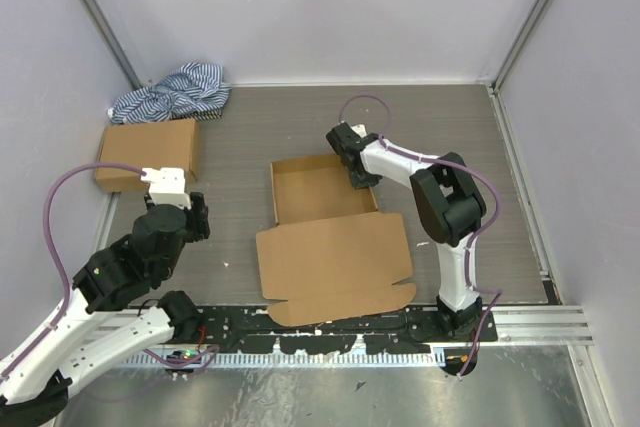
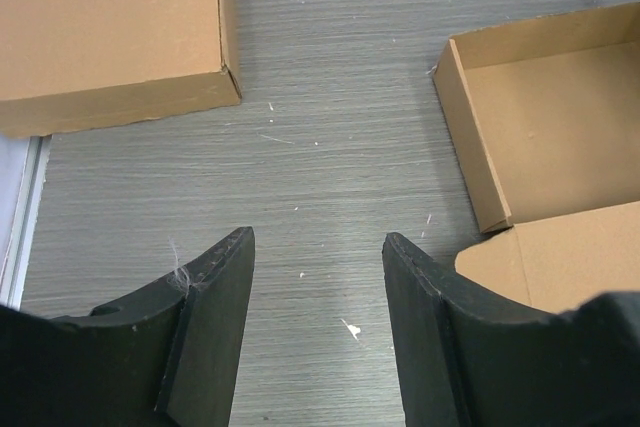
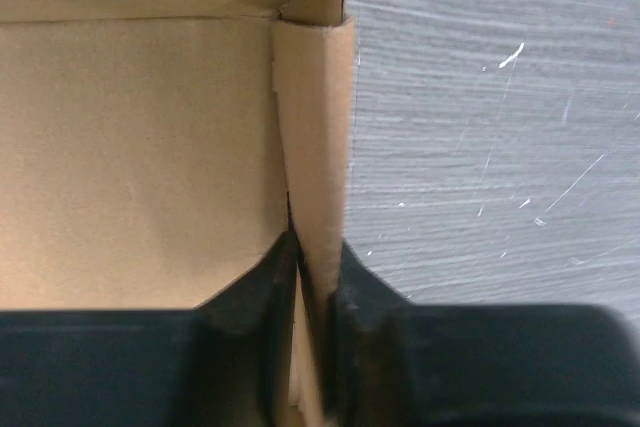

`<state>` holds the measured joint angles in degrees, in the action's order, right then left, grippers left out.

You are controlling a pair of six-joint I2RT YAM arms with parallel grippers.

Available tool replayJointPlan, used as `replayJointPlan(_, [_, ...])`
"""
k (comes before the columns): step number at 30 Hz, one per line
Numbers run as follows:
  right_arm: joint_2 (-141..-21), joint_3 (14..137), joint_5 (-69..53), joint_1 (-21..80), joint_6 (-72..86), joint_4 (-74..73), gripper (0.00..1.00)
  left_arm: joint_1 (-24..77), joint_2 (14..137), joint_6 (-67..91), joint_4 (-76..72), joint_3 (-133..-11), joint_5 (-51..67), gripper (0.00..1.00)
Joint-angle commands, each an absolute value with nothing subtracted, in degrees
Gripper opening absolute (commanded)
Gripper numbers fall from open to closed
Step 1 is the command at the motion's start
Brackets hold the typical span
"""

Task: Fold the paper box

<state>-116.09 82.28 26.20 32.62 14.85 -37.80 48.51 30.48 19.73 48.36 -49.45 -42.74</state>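
Note:
The paper box [image 1: 322, 192] is brown cardboard in the middle of the table, its tray walls standing and its lid [image 1: 335, 259] lying flat toward the arms. My right gripper [image 1: 362, 179] is shut on the tray's right side wall [image 3: 318, 147], one finger inside and one outside. My left gripper [image 1: 197, 217] is open and empty, left of the box and above bare table. In the left wrist view the tray's left corner [image 2: 500, 222] lies to the right of my right fingertip [image 2: 405, 257].
A ready-made closed brown box [image 1: 148, 154] sits at the far left, also in the left wrist view [image 2: 110, 32]. A blue-white striped cloth [image 1: 172, 93] lies behind it. White walls enclose the table on three sides.

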Motion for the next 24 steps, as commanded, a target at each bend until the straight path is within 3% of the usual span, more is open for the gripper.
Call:
replayJointPlan(1, [-115.76, 81.31, 25.66, 32.61, 15.12, -36.97, 0.09, 48.2, 29.78, 19.09, 48.43, -48.89, -42.71, 0.61])
replayJointPlan(3, [-115.68, 80.93, 25.33, 32.52, 15.25, -36.47, 0.01, 48.2, 29.84, 19.08, 48.42, -48.91, -42.78, 0.61])
replayJointPlan(11, [-112.24, 79.16, 19.17, 30.9, 18.43, -33.08, 0.02, 48.16, 30.06, 18.98, 48.47, -48.84, -42.87, 0.61])
replayJointPlan(19, [-104.3, 69.21, -1.53, 26.0, 26.71, -21.92, 0.01, 47.89, 30.06, 18.98, 48.42, -48.76, -43.02, 0.62])
replayJointPlan(24, [-102.46, 66.46, -5.01, 23.18, 35.39, -19.69, 0.01, 47.62, 30.15, 18.98, 48.38, -48.78, -42.71, 0.62])
